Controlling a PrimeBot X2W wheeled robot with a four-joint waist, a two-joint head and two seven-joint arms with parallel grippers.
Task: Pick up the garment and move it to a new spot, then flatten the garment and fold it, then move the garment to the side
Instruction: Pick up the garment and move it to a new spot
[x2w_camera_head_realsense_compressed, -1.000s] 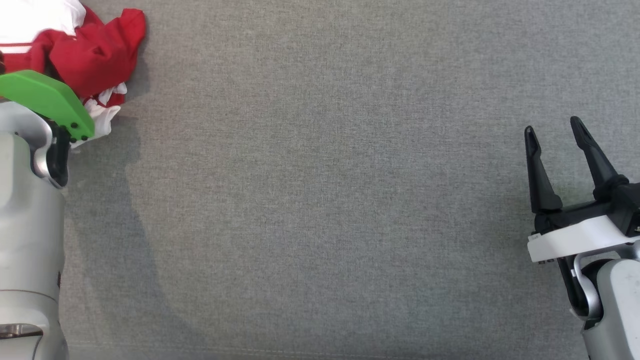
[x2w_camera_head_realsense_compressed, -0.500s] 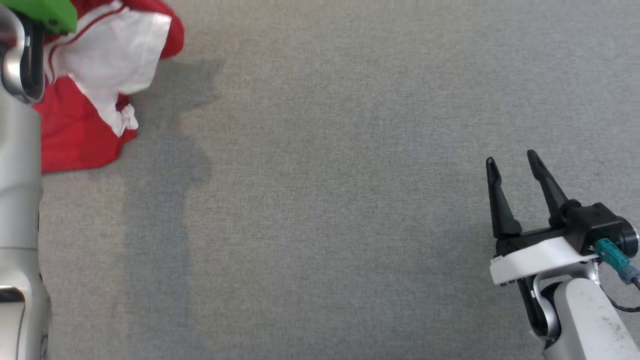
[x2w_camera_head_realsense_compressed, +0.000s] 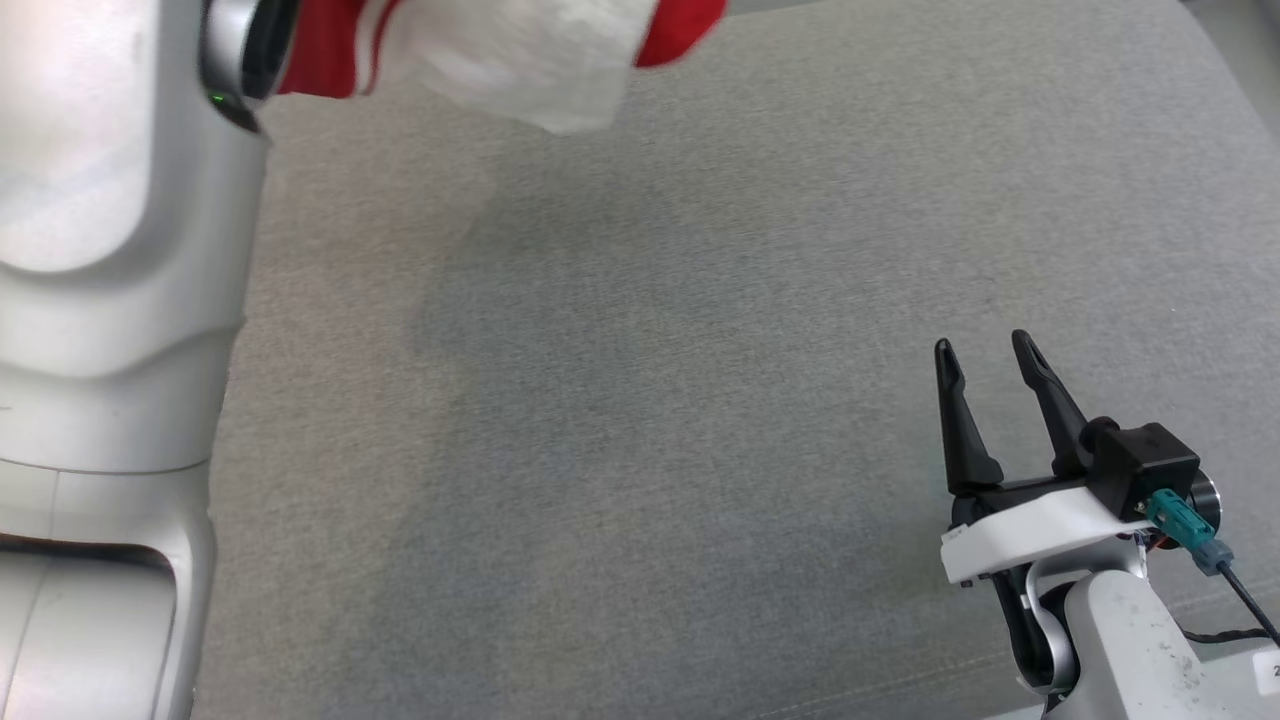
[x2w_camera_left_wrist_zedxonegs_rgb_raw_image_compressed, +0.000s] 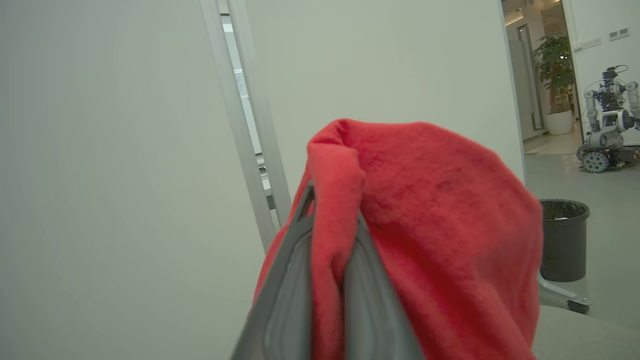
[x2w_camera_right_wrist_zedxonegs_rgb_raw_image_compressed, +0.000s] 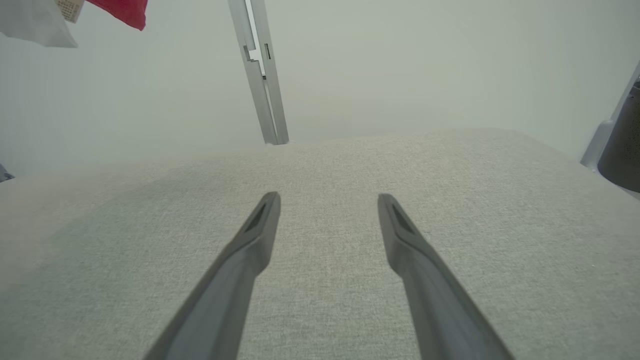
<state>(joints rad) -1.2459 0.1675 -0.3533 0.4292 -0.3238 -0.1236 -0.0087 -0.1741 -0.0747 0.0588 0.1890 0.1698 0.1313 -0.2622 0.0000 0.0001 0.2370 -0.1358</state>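
The red and white garment (x2w_camera_head_realsense_compressed: 520, 45) hangs in the air at the top of the head view, above the grey fabric table (x2w_camera_head_realsense_compressed: 640, 400). In the left wrist view my left gripper (x2w_camera_left_wrist_zedxonegs_rgb_raw_image_compressed: 327, 210) is shut on a fold of the garment's (x2w_camera_left_wrist_zedxonegs_rgb_raw_image_compressed: 425, 220) red cloth, which drapes over the fingers (x2w_camera_left_wrist_zedxonegs_rgb_raw_image_compressed: 285, 295). The pale left forearm (x2w_camera_head_realsense_compressed: 110, 250) rises along the left edge of the head view. My right gripper (x2w_camera_head_realsense_compressed: 985, 350) stands open and empty at the lower right, just above the table (x2w_camera_right_wrist_zedxonegs_rgb_raw_image_compressed: 320, 175). A corner of the garment (x2w_camera_right_wrist_zedxonegs_rgb_raw_image_compressed: 122, 11) shows at the top left of the right wrist view.
A pale wall with a metal post (x2w_camera_right_wrist_zedxonegs_rgb_raw_image_compressed: 262, 75) stands behind the table. A black waste bin (x2w_camera_left_wrist_zedxonegs_rgb_raw_image_compressed: 562, 237) is on the floor beyond the table's right side, and another wheeled robot (x2w_camera_left_wrist_zedxonegs_rgb_raw_image_compressed: 607, 120) stands far off in the room.
The left arm has lifted the garment off the table, and it now hangs in the air. The head camera has shifted, so the table's far right corner shows. The right gripper stays open.
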